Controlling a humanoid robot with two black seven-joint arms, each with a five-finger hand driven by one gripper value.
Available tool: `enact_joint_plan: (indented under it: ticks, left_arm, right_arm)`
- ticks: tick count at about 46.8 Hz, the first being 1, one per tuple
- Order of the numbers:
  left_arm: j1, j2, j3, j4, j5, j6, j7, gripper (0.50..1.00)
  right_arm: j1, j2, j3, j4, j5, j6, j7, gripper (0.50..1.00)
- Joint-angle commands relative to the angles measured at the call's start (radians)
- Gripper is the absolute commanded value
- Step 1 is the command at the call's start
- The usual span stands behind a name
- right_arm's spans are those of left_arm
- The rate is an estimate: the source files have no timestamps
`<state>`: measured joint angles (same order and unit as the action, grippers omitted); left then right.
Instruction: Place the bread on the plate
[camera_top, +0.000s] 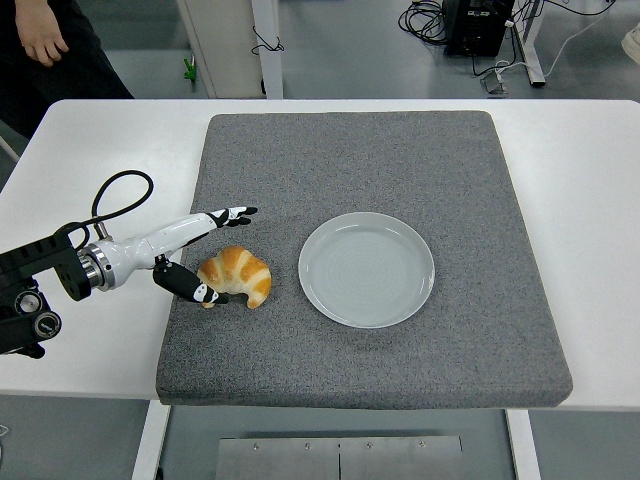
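One bread (236, 276), one plate (367, 269), one hand (205, 252)
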<state>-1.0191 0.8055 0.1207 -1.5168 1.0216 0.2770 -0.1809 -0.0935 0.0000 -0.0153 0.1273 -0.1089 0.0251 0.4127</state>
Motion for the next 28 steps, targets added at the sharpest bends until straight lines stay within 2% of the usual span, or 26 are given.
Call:
enact_joint_plan:
  ticks: [1,4,11,18,23,28]
  left_arm:
    - [0.0,-0.009,0.011,0.003,0.0,0.028,0.0,0.96]
    - [0.002,-0.017,0.011,0.003,0.0,0.034,0.0,0.955]
    - [0.007,-0.029,0.013,0.007,0.0,0.036,-0.002,0.902]
    - [0.007,-0.039,0.019,0.012,0.002,0.037,-0.002,0.892]
    - [0.008,-0.045,0.02,0.023,0.002,0.036,-0.003,0.855]
    - [0.011,-0.054,0.02,0.038,0.003,0.036,-0.003,0.854]
  right_arm:
    - [0.0,0.0,0.0,0.0,0.0,-0.001,0.0,1.0]
    - [0.0,0.0,0.0,0.0,0.0,-0.001,0.0,1.0]
    - [0.0,0.0,0.0,0.0,0.0,0.001,0.0,1.0]
    - [0.0,0.0,0.0,0.0,0.0,-0.001,0.0,1.0]
    - [0.0,0.0,0.0,0.0,0.0,-0.001,0.0,1.0]
    - [0.0,0.0,0.0,0.0,0.0,-0.001,0.0,1.0]
